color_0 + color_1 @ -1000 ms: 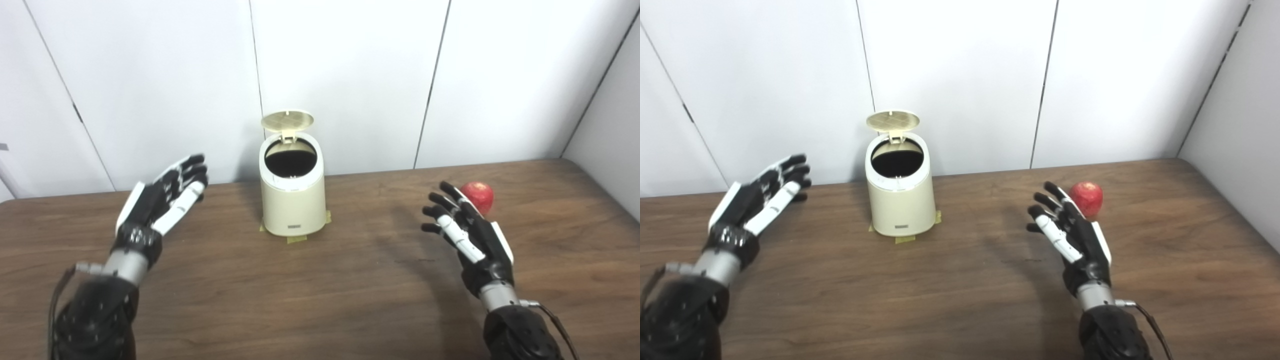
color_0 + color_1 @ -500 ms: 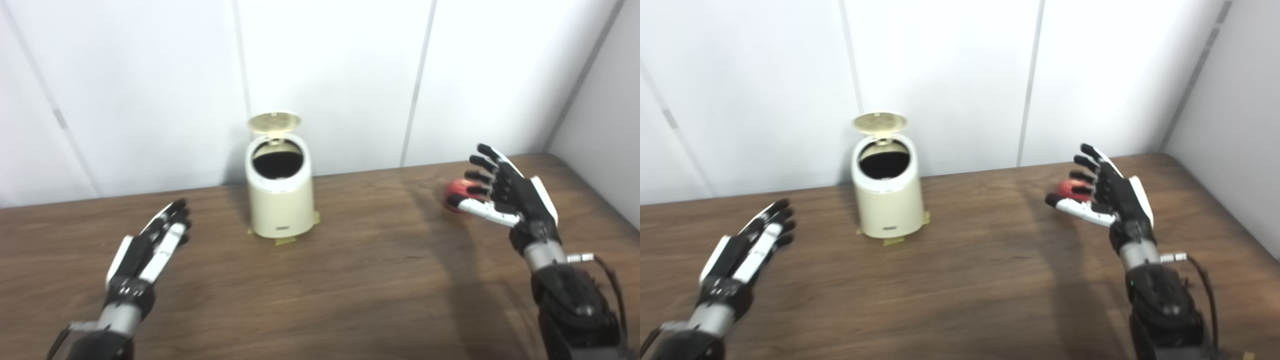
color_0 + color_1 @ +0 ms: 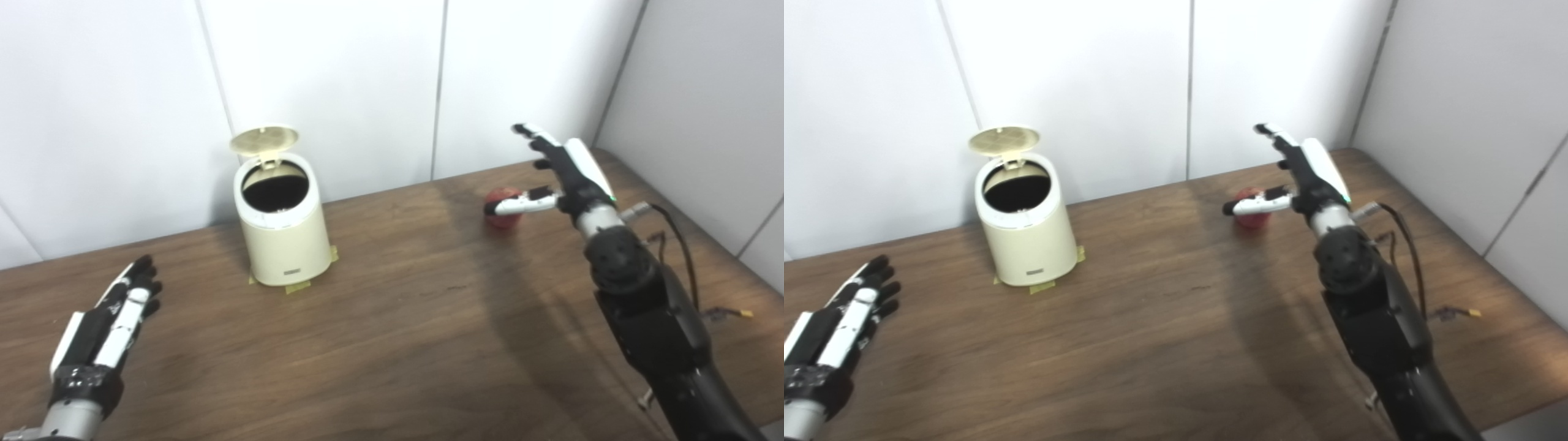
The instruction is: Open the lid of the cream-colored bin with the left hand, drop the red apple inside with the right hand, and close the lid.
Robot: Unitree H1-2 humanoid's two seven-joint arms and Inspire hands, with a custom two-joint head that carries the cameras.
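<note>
Hovering over the apple (image 3: 503, 208), right hand (image 3: 560, 174) spreads its fingers (image 3: 525, 130).

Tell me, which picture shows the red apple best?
The left eye view, though only slightly. There the red apple shows behind the thumb of the open right hand, which crosses its middle. In the right eye view the apple looks a little smaller, and the thumb crosses its middle too.
</note>
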